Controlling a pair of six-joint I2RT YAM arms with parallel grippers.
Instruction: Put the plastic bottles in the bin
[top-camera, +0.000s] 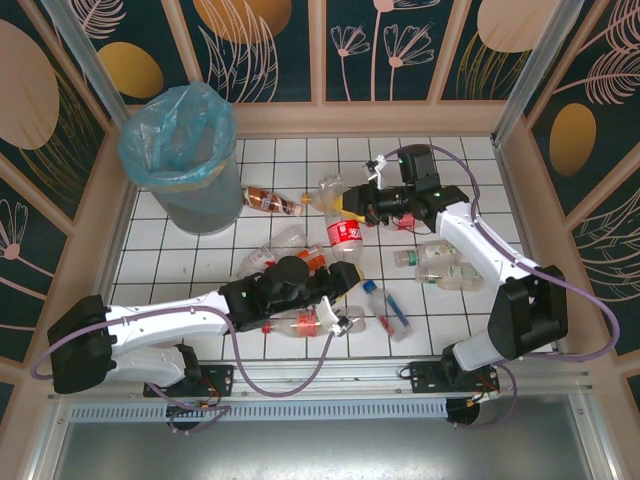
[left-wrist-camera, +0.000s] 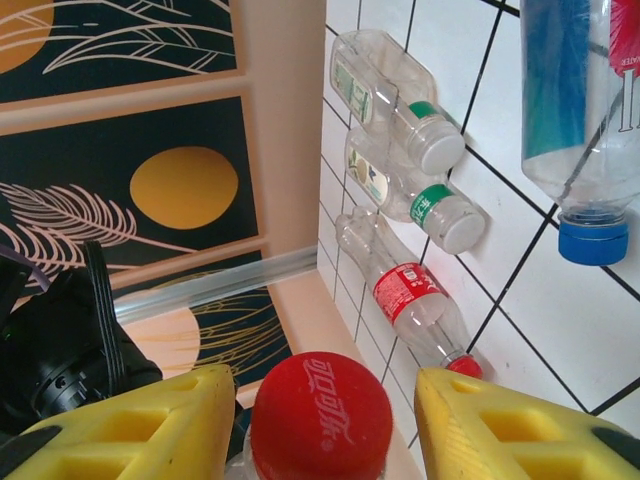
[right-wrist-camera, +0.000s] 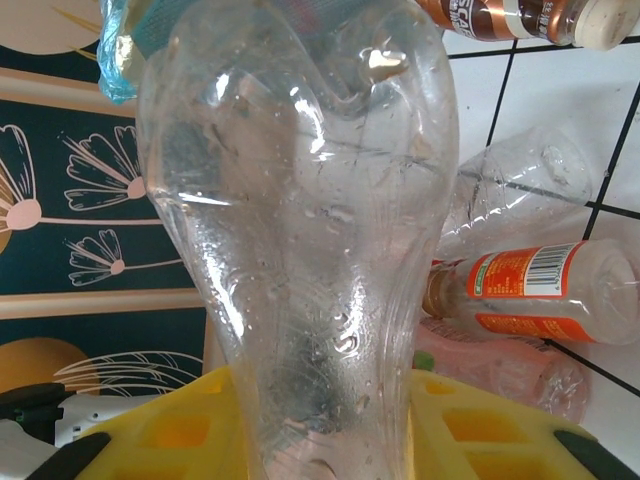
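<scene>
My right pincer gripped a crushed clear bottle, its long axis crosswise to the fingers. The bin stood far-left across the tabletop. My left pincer, part open, straddled a red-capped bottle.

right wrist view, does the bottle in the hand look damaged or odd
Yes. The clear bottle held in the right hand is crushed: its wall is dented and buckled inward near the top of the view instead of being round.
</scene>
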